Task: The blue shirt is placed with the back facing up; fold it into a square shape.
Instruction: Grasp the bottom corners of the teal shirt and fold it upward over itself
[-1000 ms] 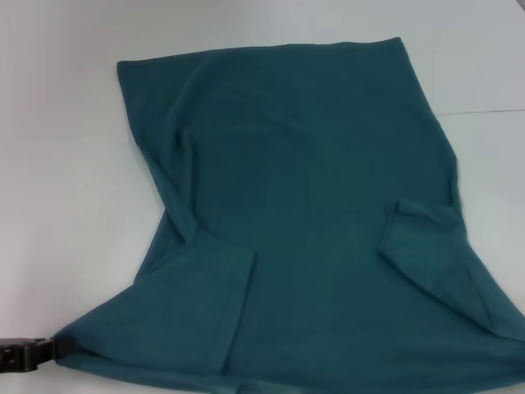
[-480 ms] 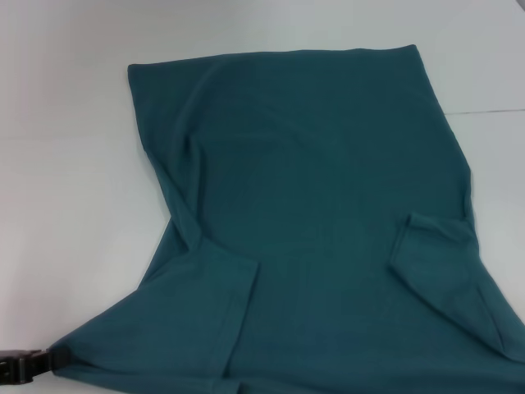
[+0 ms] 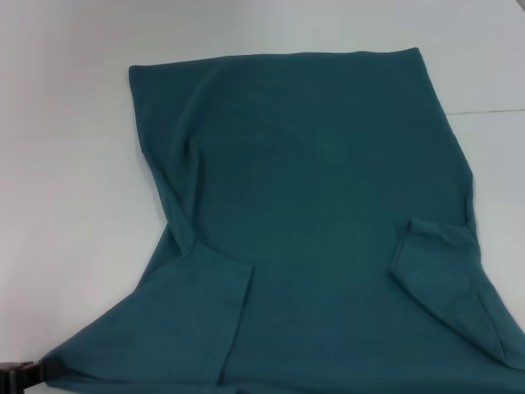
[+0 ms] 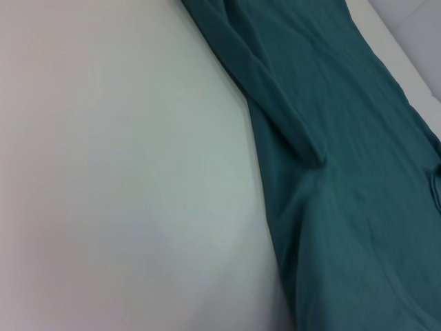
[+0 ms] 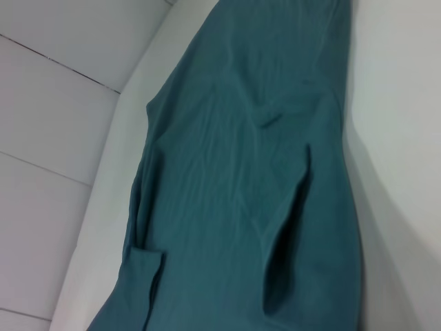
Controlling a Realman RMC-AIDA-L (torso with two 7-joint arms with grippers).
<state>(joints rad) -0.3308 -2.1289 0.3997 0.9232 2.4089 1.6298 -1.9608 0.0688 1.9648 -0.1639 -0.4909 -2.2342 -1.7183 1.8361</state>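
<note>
White table (image 3: 66,205) bearing the shirt (image 3: 320,213), plain side up.

The shirt lies spread across the table's middle, hem at the far edge, both sleeves folded inward onto the body. The left gripper (image 3: 16,376) sits at the shirt's near left corner, touching the cloth; its fingers clasp the fabric. The right gripper lies outside every view. Long creases run along the shirt's left side.
</note>
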